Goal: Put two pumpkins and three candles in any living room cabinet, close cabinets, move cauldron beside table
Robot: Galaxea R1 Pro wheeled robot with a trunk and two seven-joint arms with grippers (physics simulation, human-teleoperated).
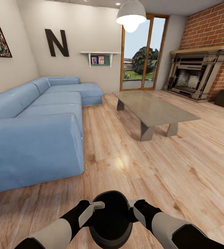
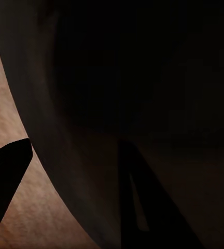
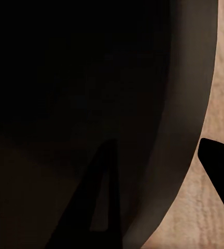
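Both grippers, left [image 1: 98, 206] and right [image 1: 132, 204], pinched the cauldron's [image 1: 112, 221] rim; the table [image 1: 153, 109] stood well ahead.

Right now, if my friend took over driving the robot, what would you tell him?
Left gripper: shut on the rim of the cauldron, one finger inside, one outside.
Right gripper: shut on the opposite rim, the same way.
The cauldron is held up between both arms, above the wooden floor.
The table stands ahead and to the right, with open floor between.
Done: cauldron picked up.
Left: carry it over and set it down beside the table. Pumpkins, candles and cabinet are not seen from here, so check them next.
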